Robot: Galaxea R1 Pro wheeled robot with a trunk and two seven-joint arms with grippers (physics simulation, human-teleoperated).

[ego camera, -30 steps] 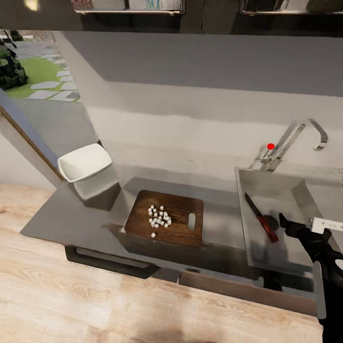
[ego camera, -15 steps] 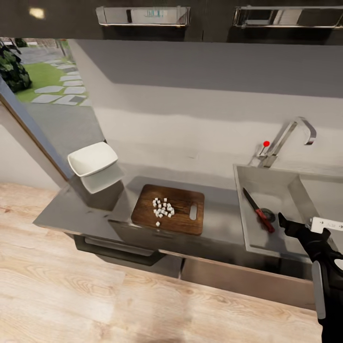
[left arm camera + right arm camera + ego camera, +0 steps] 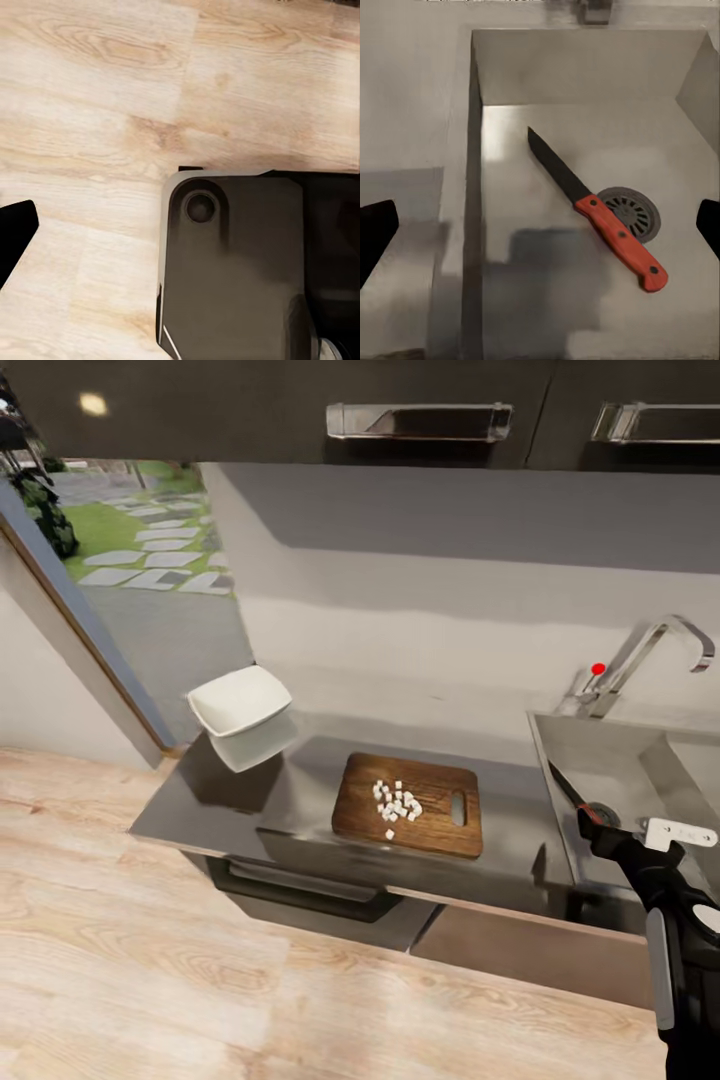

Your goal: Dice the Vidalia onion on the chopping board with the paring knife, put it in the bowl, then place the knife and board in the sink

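Head view: I see the grey surface [image 3: 300,800] with the brown chopping board [image 3: 410,805] lying flat on it. A little heap of white onion pieces [image 3: 397,803] sits on the board, next to its slot hole. The white bowl [image 3: 241,703] is well apart from the board, at the far end of the surface near the doorway. I cannot see anything inside the bowl.

The sink [image 3: 620,760] is on the other side of the board, under the shiny tap [image 3: 640,660]. My right arm [image 3: 670,900] reaches over the sink.

In my right wrist view, the paring knife [image 3: 600,211] lies flat on the sink floor. Its red handle rests just beside the round drain [image 3: 628,211]. My right fingers [image 3: 375,232] are spread wide and hold nothing.

In my left wrist view, my left fingers [image 3: 13,236] hang over the wooden floor [image 3: 97,97] beside my dark base [image 3: 240,262]. I cannot tell if they are apart or together.
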